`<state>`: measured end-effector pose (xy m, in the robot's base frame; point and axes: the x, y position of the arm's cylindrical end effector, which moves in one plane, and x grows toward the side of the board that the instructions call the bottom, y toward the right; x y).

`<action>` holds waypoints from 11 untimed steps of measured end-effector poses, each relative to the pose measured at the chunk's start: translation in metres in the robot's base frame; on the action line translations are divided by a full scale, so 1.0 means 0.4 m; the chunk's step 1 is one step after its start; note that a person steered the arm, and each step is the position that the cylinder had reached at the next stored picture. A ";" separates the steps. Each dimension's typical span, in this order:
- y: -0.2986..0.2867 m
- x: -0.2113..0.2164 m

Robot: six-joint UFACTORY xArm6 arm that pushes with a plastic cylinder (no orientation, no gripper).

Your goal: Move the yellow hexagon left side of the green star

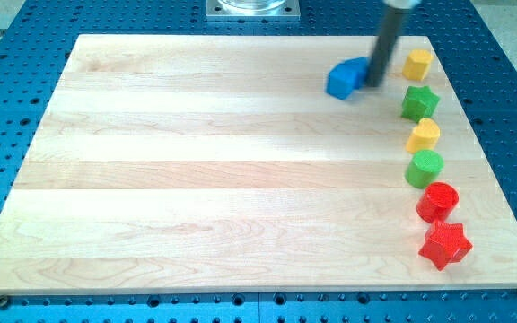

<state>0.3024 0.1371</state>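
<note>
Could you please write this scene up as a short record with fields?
surface: wooden board on a blue perforated table
my tip: touching the blue block's right side
blue block: near the view's top
yellow hexagon: right of my tip, apart from it
green star: just below the hexagon
below the star, in order: yellow heart, green cylinder, red cylinder, red star

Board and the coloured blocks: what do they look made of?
Board: looks like pale wood planks, satin finish; grain and lengthwise seams show. Green star and yellow hexagon: probably moulded plastic or painted wood; even saturated colour, soft highlights, no grain visible. My tip is beside the blue block.
</note>
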 end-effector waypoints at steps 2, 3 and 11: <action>0.037 0.039; -0.042 0.113; 0.301 -0.086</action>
<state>0.2678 0.2575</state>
